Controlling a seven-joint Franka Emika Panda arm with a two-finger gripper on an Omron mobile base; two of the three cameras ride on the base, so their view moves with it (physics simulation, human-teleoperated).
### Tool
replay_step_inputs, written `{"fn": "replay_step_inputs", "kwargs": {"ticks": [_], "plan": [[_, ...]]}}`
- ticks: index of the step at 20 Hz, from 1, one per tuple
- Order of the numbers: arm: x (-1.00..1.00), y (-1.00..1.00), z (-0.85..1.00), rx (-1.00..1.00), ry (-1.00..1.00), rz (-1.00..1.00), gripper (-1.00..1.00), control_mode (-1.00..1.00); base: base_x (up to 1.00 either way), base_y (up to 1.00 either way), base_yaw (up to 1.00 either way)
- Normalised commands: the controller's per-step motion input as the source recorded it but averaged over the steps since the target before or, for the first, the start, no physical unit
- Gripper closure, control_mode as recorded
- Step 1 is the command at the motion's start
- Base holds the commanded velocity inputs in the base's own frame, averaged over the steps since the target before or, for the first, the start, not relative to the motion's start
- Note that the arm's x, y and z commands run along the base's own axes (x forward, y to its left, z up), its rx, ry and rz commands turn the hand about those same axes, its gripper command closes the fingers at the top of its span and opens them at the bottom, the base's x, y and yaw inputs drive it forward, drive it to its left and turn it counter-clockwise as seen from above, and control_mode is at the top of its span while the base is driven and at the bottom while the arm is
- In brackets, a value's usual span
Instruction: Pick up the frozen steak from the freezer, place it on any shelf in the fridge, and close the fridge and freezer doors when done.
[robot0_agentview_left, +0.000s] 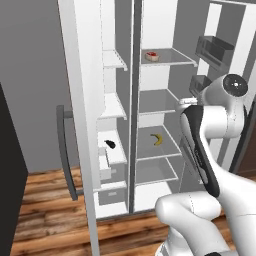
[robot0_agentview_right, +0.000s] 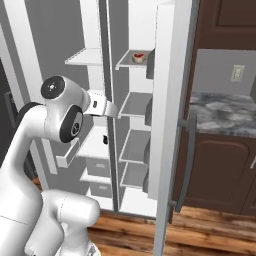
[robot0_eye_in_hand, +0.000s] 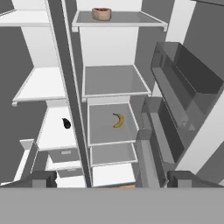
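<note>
Since the small flat reddish steak slab with its pale whitish edging already lies on the thin pale grey top shelf of the wider fridge compartment, the step in hand, as I judge it, is closing the two tall pale grey doors. In the hand view the steak sits at about twelve o'clock, toward the left of that shelf and close to its front lip, but a swinging door should not catch it. It looks like a low, rounded block, dark red on top with a tan-white rim, lying flat and steady.

The two-finger gripper shows its dark tips at seven and five o'clock in the hand view, spread wide with nothing between them. It hangs in front of the open unit, apart from every shelf.

To close well, the arm should pull back out of the opening first, then go round behind a door and push on its flat outer face near the free edge, where leverage is best. The fridge door, with its dark grey vertical bar handle, stands out toward the camera at three o'clock of the compartment in the right base view; the clear bins on its inside could snag a finger, so pushing from outside is safer. The narrower freezer door stands at nine o'clock in the left base view. A yellow curved banana and a small black lump rest on lower shelves, well back.
</note>
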Motion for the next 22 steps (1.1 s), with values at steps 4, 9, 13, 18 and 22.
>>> {"fn": "replay_step_inputs", "kwargs": {"ticks": [4,9,13,18,22], "plan": [[0.00,0.00,0.00,0.00,0.00,0.00,-1.00,1.00,0.18,0.00,0.00],[-0.14,-0.05,0.00,0.02,-0.07,0.00,-1.00,-1.00,0.01,0.00,0.00],[-0.64,-0.78,0.15,0.12,-0.19,-0.11,-1.00,-1.00,0.00,0.00,0.00],[-0.82,-0.70,0.53,0.07,-0.22,-0.19,-1.00,-1.00,0.00,0.00,0.00],[-0.41,-0.78,0.61,0.07,-0.20,-0.17,-1.00,-1.00,0.00,0.00,0.00]]}}
